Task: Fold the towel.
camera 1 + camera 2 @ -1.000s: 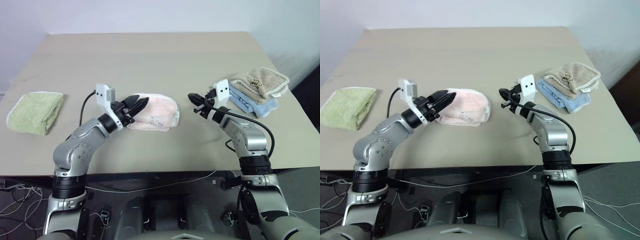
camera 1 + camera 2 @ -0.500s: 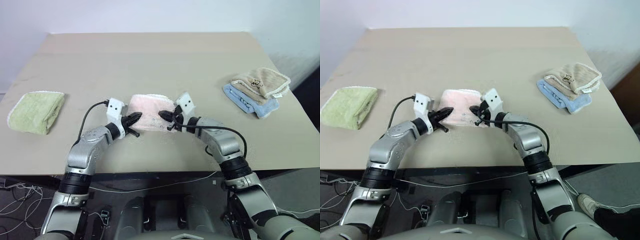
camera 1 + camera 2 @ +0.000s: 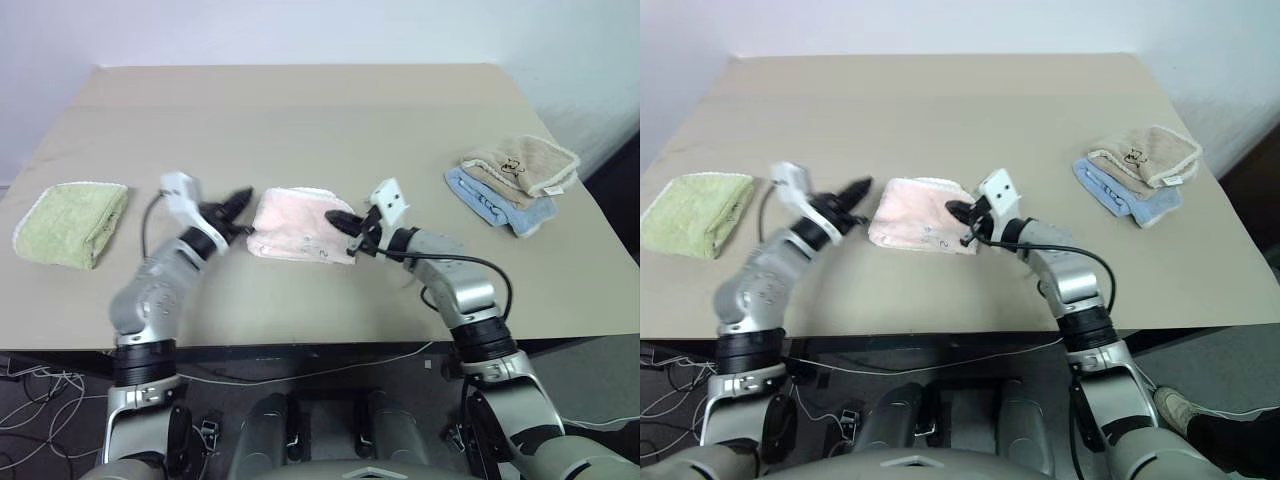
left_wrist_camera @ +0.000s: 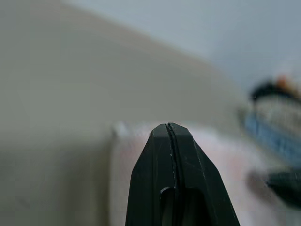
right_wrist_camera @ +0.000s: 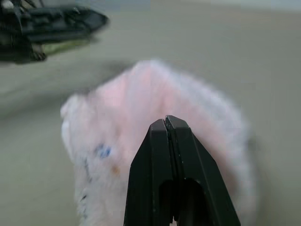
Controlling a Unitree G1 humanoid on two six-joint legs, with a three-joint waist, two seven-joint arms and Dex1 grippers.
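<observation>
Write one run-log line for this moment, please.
towel: folded, flat on table | left end effector: shut, beside towel, apart | right end effector: shut, over towel

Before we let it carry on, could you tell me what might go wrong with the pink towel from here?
The right gripper, shut, sits at the towel; dragging could undo the fold. The left gripper hangs just off the towel's left edge and could snag it. The towel looks neatly folded, but it may spring open.

I see the towel (image 3: 915,213) folded mid-table, my right gripper (image 3: 954,212) at its three o'clock edge, fingers together.
</observation>
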